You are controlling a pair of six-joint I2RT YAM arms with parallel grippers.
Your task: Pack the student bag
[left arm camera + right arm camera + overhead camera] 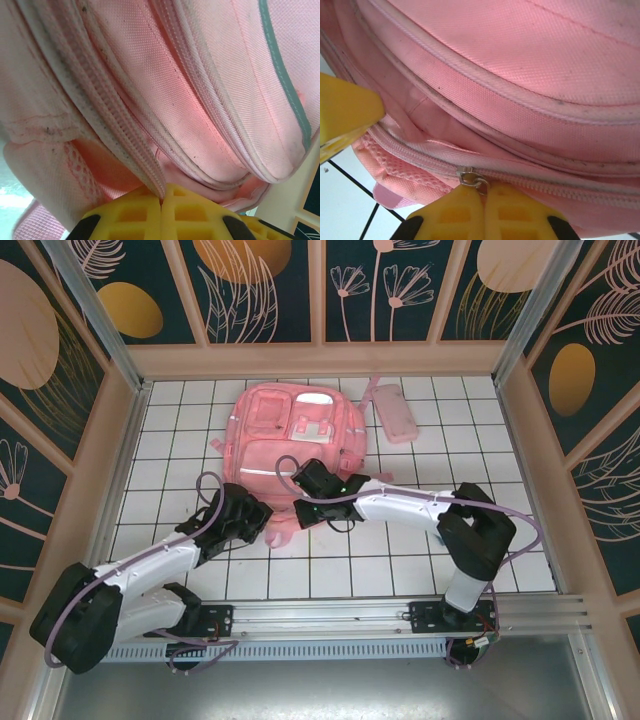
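Right gripper (482,192) pinching zipper pull (472,178), left gripper (161,197) clamped on seam (135,150); bag (295,445) at 12 o'clock, zipper (560,186) runs 9–3.

From above, the left arm (160,565) and right arm (400,505) cover the student bag's (297,435) near edge. Up close the bag fills most of the frame, the zipper pull's (472,177) lower end vanishes between the right gripper's (483,197) pressed-together pads, and the left gripper's (161,202) pads, pinching the bag's zip tape, are cropped below.
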